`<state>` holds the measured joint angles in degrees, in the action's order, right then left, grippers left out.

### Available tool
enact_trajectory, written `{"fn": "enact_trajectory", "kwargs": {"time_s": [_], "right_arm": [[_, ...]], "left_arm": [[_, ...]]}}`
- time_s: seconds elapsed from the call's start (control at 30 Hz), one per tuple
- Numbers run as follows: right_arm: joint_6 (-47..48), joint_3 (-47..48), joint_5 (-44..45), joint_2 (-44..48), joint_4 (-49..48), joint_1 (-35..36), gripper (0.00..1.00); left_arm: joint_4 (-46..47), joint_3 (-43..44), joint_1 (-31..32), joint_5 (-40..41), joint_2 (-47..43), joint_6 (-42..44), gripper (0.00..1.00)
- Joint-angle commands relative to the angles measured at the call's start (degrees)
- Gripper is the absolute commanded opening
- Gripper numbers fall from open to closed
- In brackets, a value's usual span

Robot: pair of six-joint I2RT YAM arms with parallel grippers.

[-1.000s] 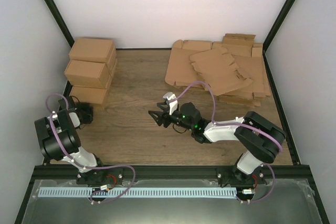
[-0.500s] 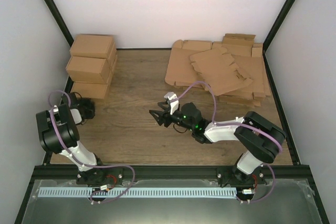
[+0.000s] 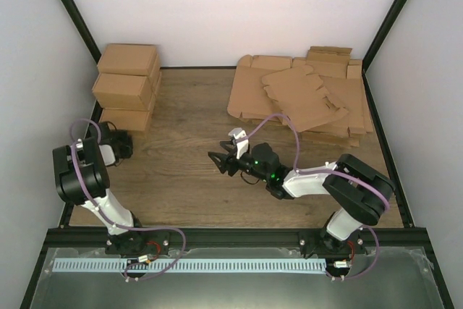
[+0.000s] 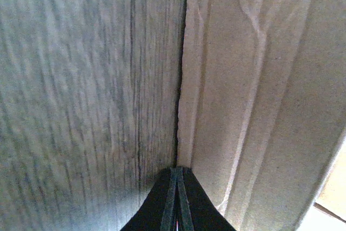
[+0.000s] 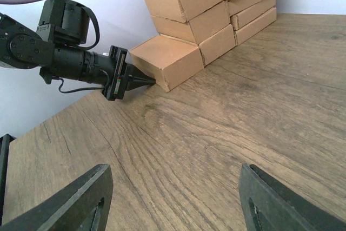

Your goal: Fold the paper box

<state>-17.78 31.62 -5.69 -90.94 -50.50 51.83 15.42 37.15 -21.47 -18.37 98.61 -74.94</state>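
The box sits folded at the upper left of the top view, against the carton stack; the left gripper, jaws pressed together, touches its lower near corner; the right gripper hangs mid-frame over the table, jaws wide, holding nothing; flat blanks lie upper right.

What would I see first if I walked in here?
Probably the stack of folded brown cartons at the far left, and the messy pile of flat cardboard blanks at the far right. Then the left arm, jaws shut, pointing at the foot of the lowest carton, while the right arm holds open jaws over the middle.
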Motion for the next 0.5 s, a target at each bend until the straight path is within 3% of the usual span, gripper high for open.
{"fn": "enact_trajectory", "kwargs": {"time_s": [0.0,0.3,0.47], "right_arm": [[1.30,-0.38,1.63,1.55,-2.78,-0.51,0.67],[0.59,-1.17,2.08,1.95,-3.48,-0.90,0.67],[0.20,-2.80,2.87,4.12,-3.95,-0.94,0.67]], "left_arm": [[-0.46,0.61,1.01,2.17,2.38,-1.21,0.04],[-6.20,-1.29,1.34,6.52,-5.62,2.07,0.04],[-14.82,-2.07,1.35,8.77,-15.22,8.15,0.12]]}}
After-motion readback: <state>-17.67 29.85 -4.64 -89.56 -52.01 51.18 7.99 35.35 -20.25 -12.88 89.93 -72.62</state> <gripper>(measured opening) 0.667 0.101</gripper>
